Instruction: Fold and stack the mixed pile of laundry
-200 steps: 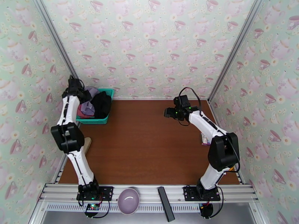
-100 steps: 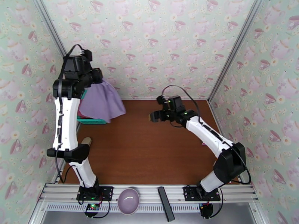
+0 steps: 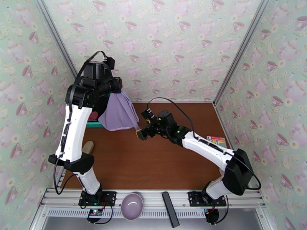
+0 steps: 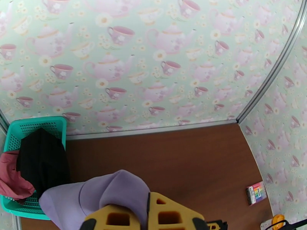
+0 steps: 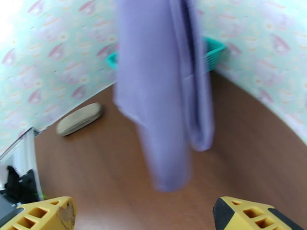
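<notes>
The lavender cloth (image 3: pixel 119 112) hangs in the air from my left gripper (image 3: pixel 115 90), which is raised high over the table's back left. In the left wrist view the yellow fingers (image 4: pixel 115 219) are shut on the lavender cloth (image 4: pixel 99 192). Below, the black garment (image 4: pixel 42 158) and the dusty-red top (image 4: pixel 11 183) lie in the teal basket (image 4: pixel 23 127). My right gripper (image 3: pixel 141 132) is open, just right of the cloth's lower edge. From the right wrist the lavender cloth (image 5: pixel 165 92) hangs straight ahead, above and beyond the widely parted fingertips (image 5: pixel 46 213).
A beige oblong object (image 3: pixel 88 147) lies near the table's left edge, also the beige object (image 5: pixel 78 119). A colourful card (image 3: pixel 216 140) sits at the right side. A purple bowl (image 3: pixel 132 206) and a black bar (image 3: pixel 170 209) rest on the front rail. The teal basket (image 3: pixel 94 124) stands back left.
My left arm lifted the lavender cloth out of the basket and carried it up and to the right. My right gripper moved left and nearer, toward the hanging cloth.
</notes>
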Available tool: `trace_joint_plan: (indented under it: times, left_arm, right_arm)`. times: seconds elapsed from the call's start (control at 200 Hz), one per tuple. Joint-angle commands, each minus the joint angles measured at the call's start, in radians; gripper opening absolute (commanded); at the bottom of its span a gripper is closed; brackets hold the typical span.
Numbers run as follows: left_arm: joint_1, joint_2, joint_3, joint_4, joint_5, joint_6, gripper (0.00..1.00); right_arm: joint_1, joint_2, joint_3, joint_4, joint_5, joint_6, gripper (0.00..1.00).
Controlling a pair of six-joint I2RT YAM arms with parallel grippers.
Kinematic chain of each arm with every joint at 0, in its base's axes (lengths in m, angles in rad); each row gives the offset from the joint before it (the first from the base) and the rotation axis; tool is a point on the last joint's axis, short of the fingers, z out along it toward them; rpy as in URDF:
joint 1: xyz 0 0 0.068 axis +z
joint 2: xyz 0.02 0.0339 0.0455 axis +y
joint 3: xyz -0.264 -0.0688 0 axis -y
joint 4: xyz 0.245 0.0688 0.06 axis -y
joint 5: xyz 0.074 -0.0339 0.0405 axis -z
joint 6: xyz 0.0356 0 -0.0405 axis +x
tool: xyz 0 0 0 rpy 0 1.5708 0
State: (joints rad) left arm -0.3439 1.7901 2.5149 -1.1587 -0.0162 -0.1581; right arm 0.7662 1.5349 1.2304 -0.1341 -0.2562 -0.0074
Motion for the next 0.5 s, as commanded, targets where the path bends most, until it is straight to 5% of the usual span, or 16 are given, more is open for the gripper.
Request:
trace_joint_plan:
  times: [0.0,0.496]
  left_arm:
    - [-0.029,-0.040,0.010,-0.012,-0.011,-0.018,0.00]
    - [-0.167,-0.073,0.091,-0.120,-0.061,-0.029,0.00]
  right_arm:
    - [-0.008,-0.024,0.021,0.027,0.033,-0.088,1.00]
    - [-0.015,0.042,0.122,0.018,0.106,-0.112,0.86]
